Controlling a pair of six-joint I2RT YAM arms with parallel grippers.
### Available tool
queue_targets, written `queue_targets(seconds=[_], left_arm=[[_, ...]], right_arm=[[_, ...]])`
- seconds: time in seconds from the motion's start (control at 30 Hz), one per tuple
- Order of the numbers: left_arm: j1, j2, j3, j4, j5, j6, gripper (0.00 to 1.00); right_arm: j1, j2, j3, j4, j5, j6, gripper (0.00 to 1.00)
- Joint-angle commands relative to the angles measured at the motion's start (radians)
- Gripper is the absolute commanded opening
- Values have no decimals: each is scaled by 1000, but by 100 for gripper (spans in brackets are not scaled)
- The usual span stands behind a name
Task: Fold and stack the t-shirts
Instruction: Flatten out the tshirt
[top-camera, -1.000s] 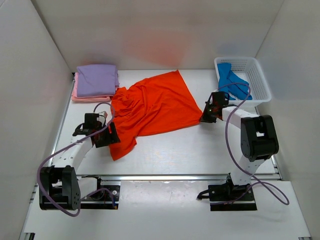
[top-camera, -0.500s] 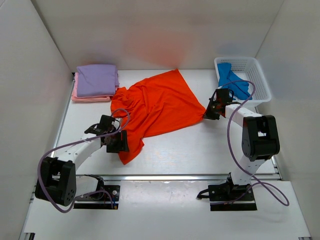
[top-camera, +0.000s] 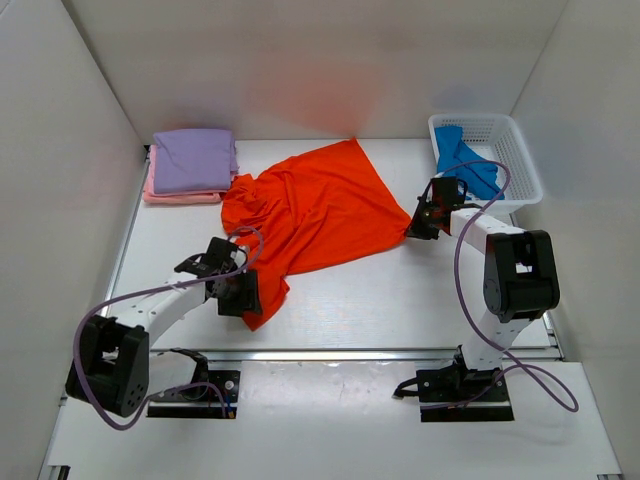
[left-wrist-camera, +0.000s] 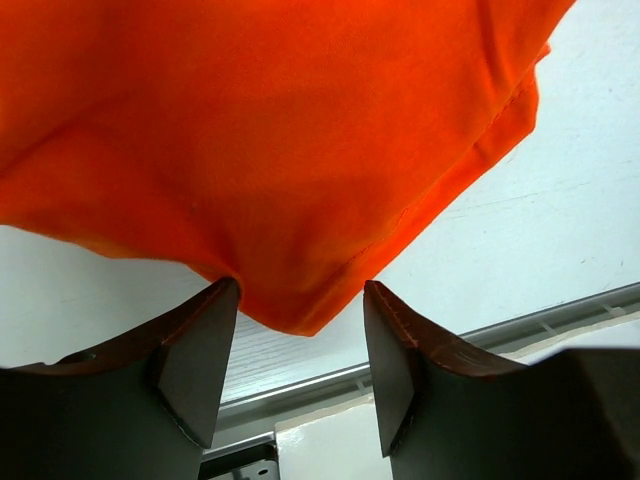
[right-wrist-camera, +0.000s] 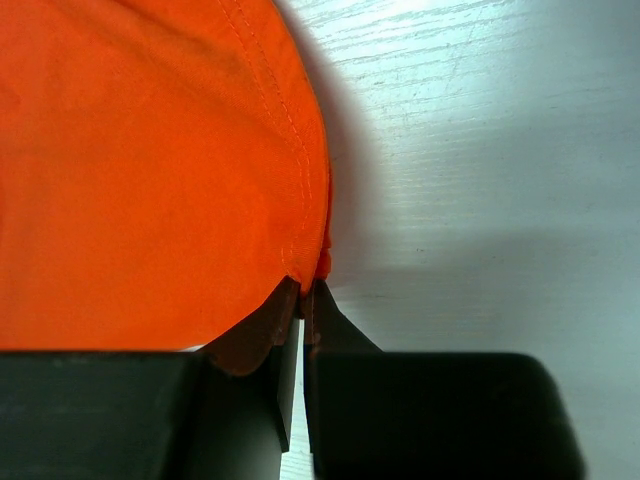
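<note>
Four t-shirts show from above. The orange-red t-shirt lies unfolded and rumpled across the middle of the white bench. One corner points toward 12 o'clock, a bunched end lies at 9 o'clock, and a narrow tail runs down toward 7 o'clock.

The left hand sits low at the tip of that tail. Its wrist camera shows the two dark fingers standing well apart, with the shirt's stitched corner sagging into the gap between them. The cloth reaches the fingertips but the hand is spread, not clamped on it.

The right hand is at the shirt's 3 o'clock corner. In its own camera the fingers are pressed together and pinch the very edge of the hem, where the seam curves round — only a sliver of orange is caught between them. The rest of the shirt spreads away over the bench.

At 10 o'clock on the bench a lavender t-shirt lies folded flat on top of a folded pink t-shirt, whose edge shows along the near and left sides. The orange shirt's bunched end lies just beside this stack.

At 2 o'clock stands a white mesh basket. A crumpled blue t-shirt fills its 9 o'clock side, close to the right hand.
</note>
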Motion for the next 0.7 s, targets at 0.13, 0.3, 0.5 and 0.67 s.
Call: queue_targets(seconds=[0.13, 0.3, 0.5, 0.67], left_arm=[[-40, 35, -11, 14, -86, -53, 61], [-118, 119, -6, 25, -153, -74, 61], [-146, 170, -5, 57, -140, -83, 31], [-123, 150, -2, 77, -100, -54, 0]], right_arm=[[8, -9, 26, 35, -5, -6, 0], [5, -12, 20, 33, -12, -1, 0], [-5, -27, 0, 49, -20, -2, 0], [-21, -34, -17, 49, -32, -2, 0]])
